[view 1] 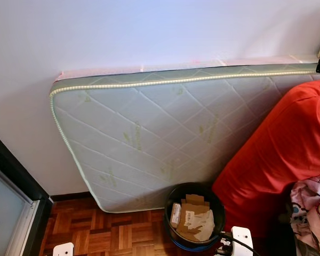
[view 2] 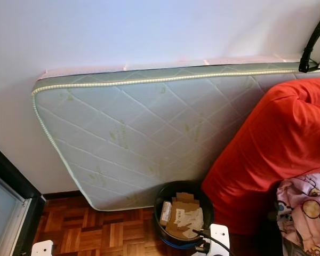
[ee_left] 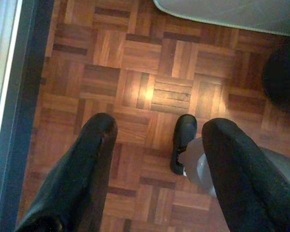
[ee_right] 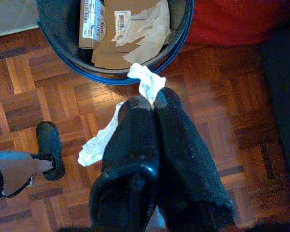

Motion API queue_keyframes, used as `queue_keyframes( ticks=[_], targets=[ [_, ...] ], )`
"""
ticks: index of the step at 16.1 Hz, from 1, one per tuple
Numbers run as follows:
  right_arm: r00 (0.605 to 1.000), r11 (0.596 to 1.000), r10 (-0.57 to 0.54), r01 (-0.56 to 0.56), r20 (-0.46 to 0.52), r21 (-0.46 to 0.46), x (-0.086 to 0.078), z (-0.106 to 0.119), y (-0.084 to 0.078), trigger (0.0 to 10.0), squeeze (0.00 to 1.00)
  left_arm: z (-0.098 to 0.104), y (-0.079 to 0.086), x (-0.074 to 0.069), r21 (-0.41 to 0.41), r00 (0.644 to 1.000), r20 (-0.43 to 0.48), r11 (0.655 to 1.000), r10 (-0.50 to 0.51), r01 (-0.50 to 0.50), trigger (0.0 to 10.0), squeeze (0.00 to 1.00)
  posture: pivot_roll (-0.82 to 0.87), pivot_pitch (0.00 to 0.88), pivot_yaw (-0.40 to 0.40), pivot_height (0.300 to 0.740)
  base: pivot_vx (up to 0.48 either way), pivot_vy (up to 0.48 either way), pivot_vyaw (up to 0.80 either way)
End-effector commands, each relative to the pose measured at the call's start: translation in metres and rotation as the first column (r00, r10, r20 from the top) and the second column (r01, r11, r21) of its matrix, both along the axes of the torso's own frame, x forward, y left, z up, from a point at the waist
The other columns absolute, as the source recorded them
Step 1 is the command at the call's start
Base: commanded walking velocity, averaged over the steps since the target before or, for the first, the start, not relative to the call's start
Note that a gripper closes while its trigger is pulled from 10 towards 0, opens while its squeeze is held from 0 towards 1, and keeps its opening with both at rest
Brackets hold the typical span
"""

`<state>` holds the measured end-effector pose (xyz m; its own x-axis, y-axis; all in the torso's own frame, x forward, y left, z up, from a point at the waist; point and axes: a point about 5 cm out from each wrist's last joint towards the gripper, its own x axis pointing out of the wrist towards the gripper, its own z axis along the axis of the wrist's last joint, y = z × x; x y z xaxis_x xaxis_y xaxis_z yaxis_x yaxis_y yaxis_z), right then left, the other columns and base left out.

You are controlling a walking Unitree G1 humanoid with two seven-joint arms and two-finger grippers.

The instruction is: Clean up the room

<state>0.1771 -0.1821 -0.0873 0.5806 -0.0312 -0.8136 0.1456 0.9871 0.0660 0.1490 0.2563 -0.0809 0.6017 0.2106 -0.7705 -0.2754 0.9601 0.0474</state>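
Just short of the bin [ee_right: 72, 46] rim: right gripper [ee_right: 152, 99] is pinching a crumpled white paper scrap [ee_right: 145, 82], 2 fingers pressed together.

Bin is sitting on parquet floor [ee_left: 135, 63], between the leaning mattress [view 1: 149, 133] edge and the red cover [view 1: 288, 149], cardboard [ee_right: 121, 29] inside. Left gripper [ee_left: 157, 133] is hanging with fingers spread over bare parquet beside the dark door frame [ee_left: 19, 96].

Glossy wood parquet floor [ee_left: 150, 92], quilted cloth mattress [view 1: 165, 133], crumpled white paper [ee_right: 146, 82] and creased brown cardboard [ee_right: 111, 46] in a smooth dark bin [ee_right: 63, 29].
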Motion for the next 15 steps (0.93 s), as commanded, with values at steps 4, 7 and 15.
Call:
queue_keyframes(
  ticks=[4,7,15],
  targets=[
    [0.999,0.999,-0.043,0.043,0.000,0.010,-0.001,0.000,-0.001,10.0,0.00,-0.002,-0.014,0.005,-0.008,1.000,-0.003,1.000,-0.018,0.018,10.0,0.00,0.09,0.000,-0.010,0.740,0.060,0.000,-0.20],
    [1.000,1.000,-0.028,0.028,0.009,0.000,0.000,0.000,-0.001,10.0,0.00,-0.002,-0.015,0.006,-0.009,1.000,-0.003,1.000,-0.018,0.018,10.0,0.00,0.09,0.000,-0.011,0.740,0.160,0.000,-0.26],
    [0.999,1.000,-0.031,0.031,0.014,0.006,0.001,0.001,-0.001,10.0,0.00,0.001,0.006,-0.002,0.005,1.000,-0.006,1.000,0.011,-0.011,10.0,0.00,0.09,0.000,-0.012,0.740,0.257,0.000,0.00]
  ],
)
